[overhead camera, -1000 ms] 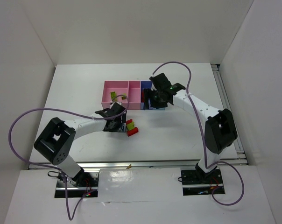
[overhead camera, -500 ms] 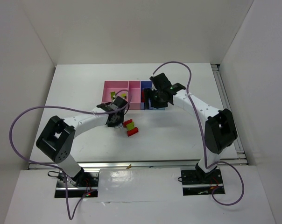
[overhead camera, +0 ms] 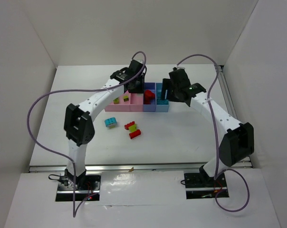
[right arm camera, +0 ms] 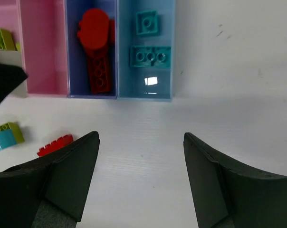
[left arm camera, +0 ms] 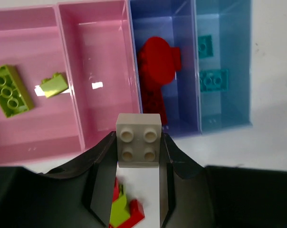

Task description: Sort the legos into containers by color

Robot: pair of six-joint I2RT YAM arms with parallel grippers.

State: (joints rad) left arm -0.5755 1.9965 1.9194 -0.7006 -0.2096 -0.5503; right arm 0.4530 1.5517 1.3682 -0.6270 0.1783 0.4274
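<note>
Left wrist: left tool [left arm camera: 138, 142] is clamping a whitish brick [left arm camera: 138, 137].
Centering over the unfilled pink bin [left arm camera: 98, 57] is mattering before releasing; right tool [right arm camera: 139, 142] is gaping.

A matte white rectangular table [overhead camera: 181, 137] fills the middle of the top view. Plain white wall panels close it in: a back panel [overhead camera: 138, 33] beyond its far edge, a slanted left panel [overhead camera: 20, 71] and a slanted right panel [overhead camera: 267, 71]. A silver metal rail [overhead camera: 228, 90] runs along the table's right edge, and a second rail [overhead camera: 157, 166] along its near edge. Just in front of that edge lies a glossy white board [overhead camera: 143, 183] catching pale glare. The light is even and shadows are soft.
</note>
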